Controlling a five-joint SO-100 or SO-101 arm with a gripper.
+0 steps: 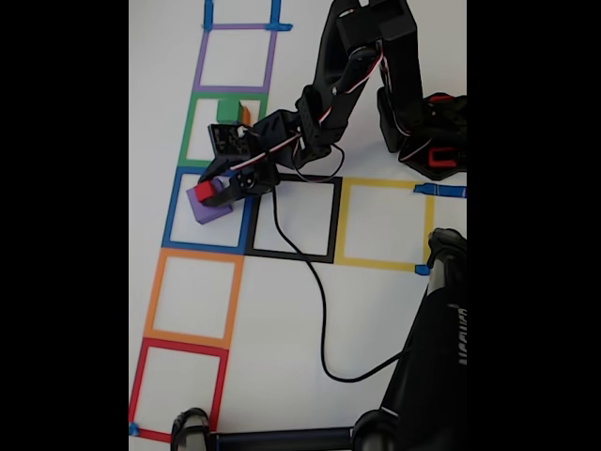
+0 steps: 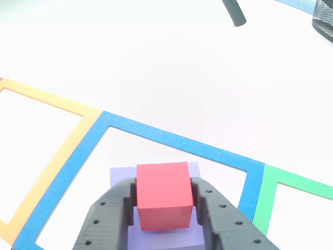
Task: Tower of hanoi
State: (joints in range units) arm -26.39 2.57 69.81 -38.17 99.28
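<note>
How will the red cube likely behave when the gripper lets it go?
The red cube looks rigid with flat faces, so it probably will not roll. Resting on the wider purple cube, it should stay stable. The gripper holds its smooth sides; slight slipping seems possible.

In the fixed view the black arm [image 1: 357, 85] stands on its base at the upper right and reaches down and to the left. It is folded at the elbow, and the wrist is turned low toward the worktop [image 1: 282, 319]. The claw [image 1: 208, 193] is at the far left end of the arm. In the other view the claw [image 2: 164, 205] enters from the bottom edge, and its two black fingers [image 2: 112, 213] press on both sides of the red cube [image 2: 162, 195].
</note>
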